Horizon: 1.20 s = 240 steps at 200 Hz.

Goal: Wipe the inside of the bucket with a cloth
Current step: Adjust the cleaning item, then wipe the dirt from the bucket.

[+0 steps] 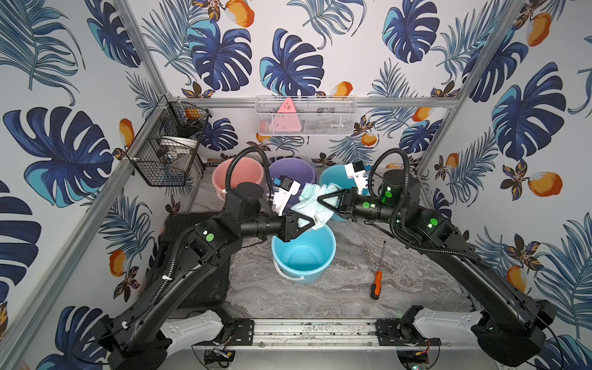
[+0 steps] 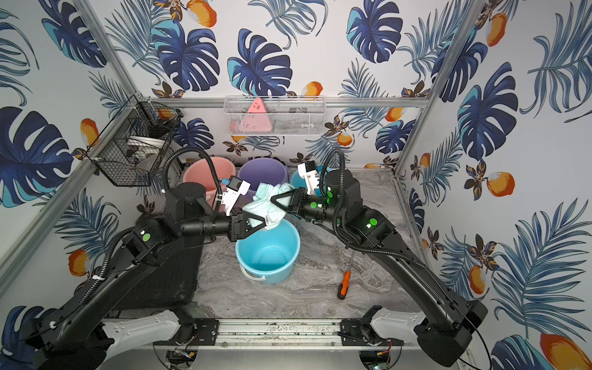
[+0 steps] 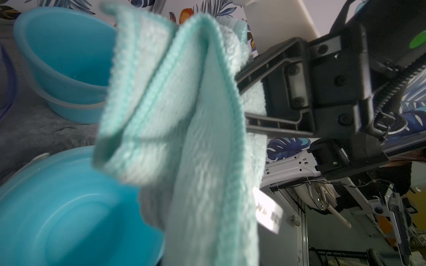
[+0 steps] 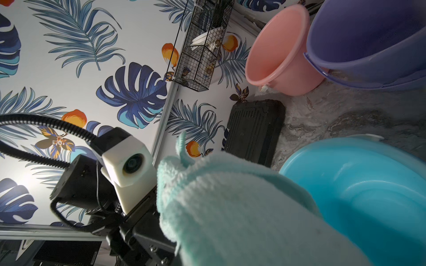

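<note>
Over the mouth of the near light-blue plastic bucket (image 1: 302, 256) on the grey marbled counter (image 1: 336, 288), the bunched mint-aqua microfibre cloth (image 1: 308, 196) hangs in the air. Its small white tag (image 3: 268, 210) points down, and it looks clear of the bucket's inside. My right tool (image 1: 322, 203) is clenched on the cloth's upper folds. My left tool (image 1: 311, 226) has cloth between its jaws, but I cannot tell whether it grips or sits loose. I read this as a hand-over: two holds so nothing drops, placed above the opening so the wipe can go straight down. Wiping not begun.
</note>
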Motion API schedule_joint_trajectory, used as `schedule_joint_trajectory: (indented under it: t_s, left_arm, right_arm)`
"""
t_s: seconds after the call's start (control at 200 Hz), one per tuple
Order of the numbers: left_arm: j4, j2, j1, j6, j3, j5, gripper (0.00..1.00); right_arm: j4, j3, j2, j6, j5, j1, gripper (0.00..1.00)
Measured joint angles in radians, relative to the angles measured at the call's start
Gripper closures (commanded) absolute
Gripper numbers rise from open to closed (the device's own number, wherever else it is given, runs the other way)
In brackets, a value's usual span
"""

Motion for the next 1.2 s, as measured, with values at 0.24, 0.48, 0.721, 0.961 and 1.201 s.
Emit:
schedule_joint_trajectory:
  t_s: [0.24, 0.48, 0.721, 0.961, 1.201]
  left_arm:
    - [-0.197, -0.039, 0.005, 0.034, 0.032, -0.225, 0.56]
    - [-0.424, -0.052, 0.039, 0.038, -0.003, -0.433, 0.53]
    - [-0.507, -0.032, 0.108, 0.016, -0.105, -0.480, 0.49]
    - [-0.443, 0.027, 0.119, 0.008, -0.185, -0.390, 0.48]
    - [-0.380, 0.090, 0.137, -0.002, -0.233, -0.371, 0.55]
  right_arm:
    - [-0.123, 0.041, 0.018, -0.076, 0.101, 0.000, 1.00]
    - [-0.226, 0.041, 0.039, -0.129, 0.164, 0.015, 1.00]
    - [-0.305, 0.039, 0.081, -0.175, 0.220, 0.062, 1.00]
    - [-0.374, 0.071, 0.152, -0.230, 0.307, 0.154, 1.00]
    - [-0.389, 0.048, 0.211, -0.278, 0.360, 0.207, 1.00]
